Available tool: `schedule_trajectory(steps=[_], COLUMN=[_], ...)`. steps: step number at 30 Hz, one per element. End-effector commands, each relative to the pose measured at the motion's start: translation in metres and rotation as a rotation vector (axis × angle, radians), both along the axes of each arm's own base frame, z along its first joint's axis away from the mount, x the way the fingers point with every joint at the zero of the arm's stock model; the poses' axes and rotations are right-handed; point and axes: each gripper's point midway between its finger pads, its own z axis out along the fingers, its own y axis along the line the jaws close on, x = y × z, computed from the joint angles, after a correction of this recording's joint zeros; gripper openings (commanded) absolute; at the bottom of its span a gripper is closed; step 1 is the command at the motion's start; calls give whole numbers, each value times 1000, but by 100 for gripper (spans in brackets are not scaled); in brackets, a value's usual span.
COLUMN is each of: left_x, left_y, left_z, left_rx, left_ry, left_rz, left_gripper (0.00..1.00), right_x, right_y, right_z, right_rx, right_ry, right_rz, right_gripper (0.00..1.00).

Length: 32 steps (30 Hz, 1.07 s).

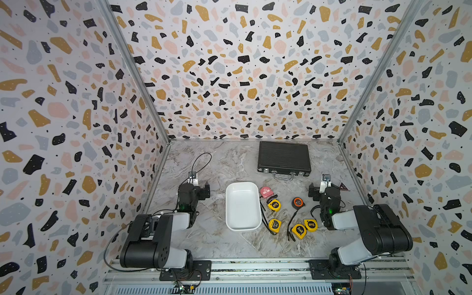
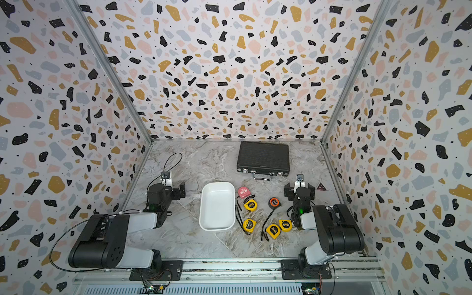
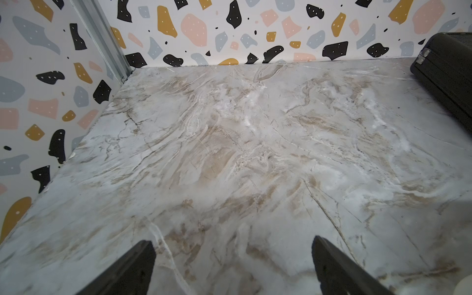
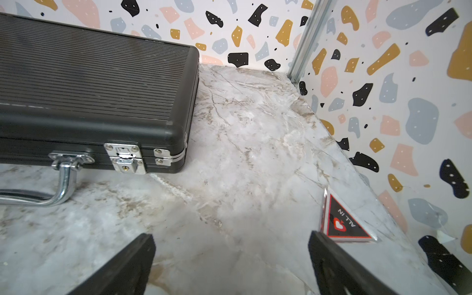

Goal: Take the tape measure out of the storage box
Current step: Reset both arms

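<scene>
We see the left pincer [image 3: 231, 240] and right pincer [image 4: 231, 235] gaping, empty. The storage box [image 1: 241, 207] seems bare, so a needless reach could knock it into the tape measures [image 1: 274, 205] to its right.

Glossy white plastic storage box [image 1: 242, 205] on smooth marble-look table [image 1: 224, 163].

Lower right in the right wrist view, a black triangle [image 4: 342, 221] reads "ALL IN" beside a spade sign. Labels on the tape measures [image 1: 274, 205] are too small to read.
</scene>
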Motion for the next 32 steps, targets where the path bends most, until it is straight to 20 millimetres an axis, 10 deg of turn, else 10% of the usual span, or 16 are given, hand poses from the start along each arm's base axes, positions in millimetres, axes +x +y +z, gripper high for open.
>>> schedule_trajectory(steps=[1,32], left_x=[7,6], left_y=[2,1], left_z=[12,13], left_rx=[-7,-6], left_ry=[-43,-53], left_rz=[11,3], left_gripper=[100,100], right_x=[0,0], right_y=[-4,-5], right_z=[9,9], right_rx=[11,19], right_ry=[-33,-38], right_rz=[-25,-22], right_gripper=[99,99])
